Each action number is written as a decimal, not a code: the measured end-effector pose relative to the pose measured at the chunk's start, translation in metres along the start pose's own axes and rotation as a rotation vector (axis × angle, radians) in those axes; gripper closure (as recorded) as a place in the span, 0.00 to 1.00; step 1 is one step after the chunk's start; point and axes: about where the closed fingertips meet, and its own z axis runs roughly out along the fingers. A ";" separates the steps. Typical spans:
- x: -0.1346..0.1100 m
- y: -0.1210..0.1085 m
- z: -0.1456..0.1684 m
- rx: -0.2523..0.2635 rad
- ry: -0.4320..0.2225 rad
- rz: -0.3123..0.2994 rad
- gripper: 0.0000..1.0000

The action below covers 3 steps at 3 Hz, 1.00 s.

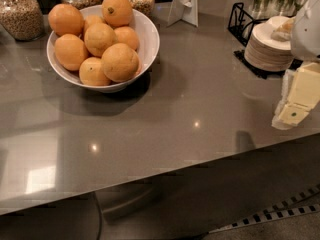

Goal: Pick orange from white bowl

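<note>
The white bowl (150,38) stands at the back left of the grey counter (200,109), heaped with several oranges. The biggest-looking orange (120,62), with dimpled skin and no stem mark, lies at the front of the pile. Another orange (117,9) on top shows a dark stem dot. My gripper (294,109), with cream-coloured fingers, hangs at the far right over the counter's right edge. It is far from the bowl and holds nothing that I can see.
A stack of small white dishes (268,46) sits beside a black wire rack (240,19) at the back right, close to my arm. Glass jars (20,14) line the back left. A white sign stand (185,4) is behind the bowl. The counter's front edge runs across below.
</note>
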 end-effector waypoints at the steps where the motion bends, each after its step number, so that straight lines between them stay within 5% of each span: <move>1: 0.000 0.000 0.000 0.000 0.000 0.000 0.00; 2: -0.022 -0.008 0.003 0.033 -0.070 0.001 0.00; 3: -0.070 -0.023 0.005 0.079 -0.188 -0.008 0.00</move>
